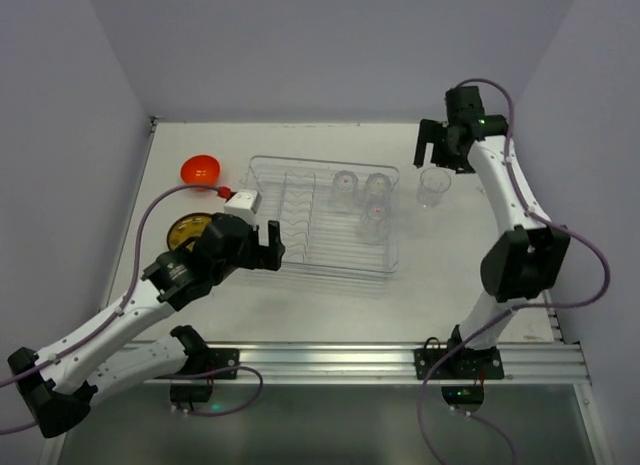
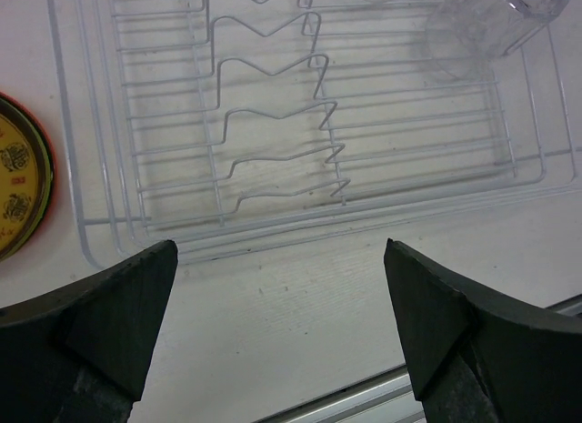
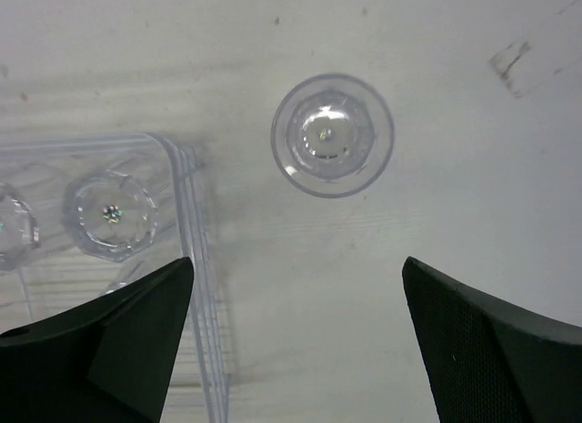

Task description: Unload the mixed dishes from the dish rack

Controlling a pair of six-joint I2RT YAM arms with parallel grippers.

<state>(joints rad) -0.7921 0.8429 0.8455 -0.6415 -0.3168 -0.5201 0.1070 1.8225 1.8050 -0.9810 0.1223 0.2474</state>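
Note:
The clear dish rack (image 1: 300, 247) lies mid-table, with three clear cups (image 1: 376, 217) in its right half. A fourth clear cup (image 1: 434, 185) stands upright on the table just right of the rack, and my right gripper (image 1: 434, 157) hangs open directly above it. In the right wrist view that cup (image 3: 332, 136) sits beyond my open right gripper (image 3: 296, 341), untouched, beside the rack's corner (image 3: 193, 259). My left gripper (image 1: 262, 240) hovers open over the rack's near-left edge (image 2: 273, 225), and the left gripper (image 2: 282, 323) holds nothing.
A small orange bowl (image 1: 199, 169) sits on the table left of the rack. A yellow-brown plate (image 1: 188, 230) lies nearer, partly under my left arm, and the plate (image 2: 18, 186) shows at the left edge of the left wrist view. Walls close in on three sides.

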